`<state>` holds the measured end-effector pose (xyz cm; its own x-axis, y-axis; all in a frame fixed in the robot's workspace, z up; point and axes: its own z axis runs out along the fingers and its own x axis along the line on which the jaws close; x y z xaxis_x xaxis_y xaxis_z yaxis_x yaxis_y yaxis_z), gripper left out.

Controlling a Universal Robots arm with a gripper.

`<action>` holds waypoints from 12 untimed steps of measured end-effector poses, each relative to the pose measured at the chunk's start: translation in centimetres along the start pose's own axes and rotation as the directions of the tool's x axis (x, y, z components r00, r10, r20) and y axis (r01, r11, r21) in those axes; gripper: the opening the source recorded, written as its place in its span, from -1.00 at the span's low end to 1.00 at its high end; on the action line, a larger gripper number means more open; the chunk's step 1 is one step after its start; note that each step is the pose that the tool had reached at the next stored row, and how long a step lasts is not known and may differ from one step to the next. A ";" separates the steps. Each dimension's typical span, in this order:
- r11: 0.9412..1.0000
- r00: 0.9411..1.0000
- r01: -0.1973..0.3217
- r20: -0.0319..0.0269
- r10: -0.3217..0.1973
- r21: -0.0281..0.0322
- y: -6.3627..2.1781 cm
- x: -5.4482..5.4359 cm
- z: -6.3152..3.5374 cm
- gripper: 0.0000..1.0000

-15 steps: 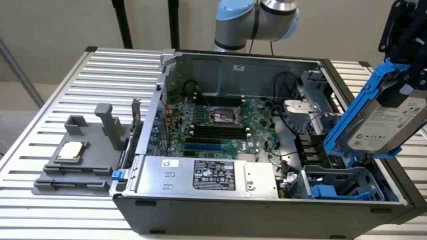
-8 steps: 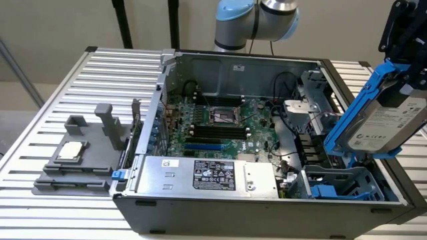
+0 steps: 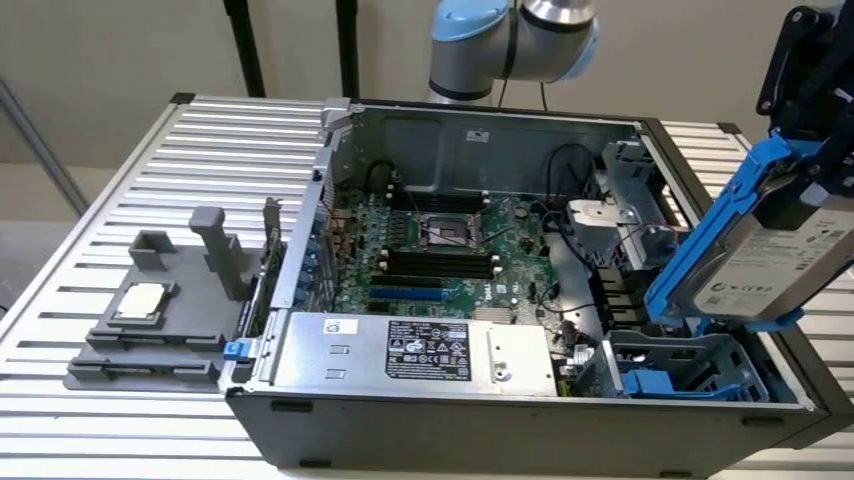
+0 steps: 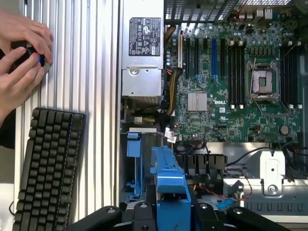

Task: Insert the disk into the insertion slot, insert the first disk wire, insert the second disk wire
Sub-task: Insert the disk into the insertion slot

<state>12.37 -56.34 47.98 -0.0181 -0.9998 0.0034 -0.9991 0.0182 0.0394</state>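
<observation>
The disk (image 3: 781, 255) hangs tilted at the right edge of the exterior view, its blue carrier pinched in the gripper (image 3: 817, 140), above and apart from the insertion slot (image 3: 687, 360) at lower right. By my judgement no step is finished: the bay sits empty and both wires remain. The slot opens upward, hemmed between the case wall (image 3: 807, 385) and the power-supply box (image 3: 414, 350).

At the exterior view's right you have the disk (image 3: 787, 252) tilted above the insertion slot (image 3: 694, 352); leftward in the case (image 3: 534, 435) sits the power supply (image 3: 414, 350), the motherboard (image 3: 441, 245) behind it; further left, the fixture block (image 3: 154, 315) lies on the table (image 3: 227, 130).
</observation>
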 end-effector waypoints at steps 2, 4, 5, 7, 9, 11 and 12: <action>1.000 1.000 0.000 0.000 0.000 0.000 0.65 0.3 0.03 -0.35; 1.000 1.000 0.003 0.000 -0.003 0.000 0.95 0.5 0.11 -0.35; 1.000 1.000 0.004 0.000 -0.004 0.000 1.04 0.7 0.17 -0.35; 1.000 1.000 0.007 0.000 -0.007 0.001 1.20 0.9 0.43 -0.35; 1.000 1.000 0.009 0.000 -0.009 0.002 1.26 1.0 0.78 -0.35; 1.000 1.000 0.010 0.000 -0.010 0.003 1.25 1.0 1.13 -0.35; 1.000 1.000 0.011 0.000 -0.011 0.003 1.25 1.0 1.33 -0.35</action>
<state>11.05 -57.31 46.70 -0.0068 -1.0000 0.0031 -0.9993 0.0069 0.0361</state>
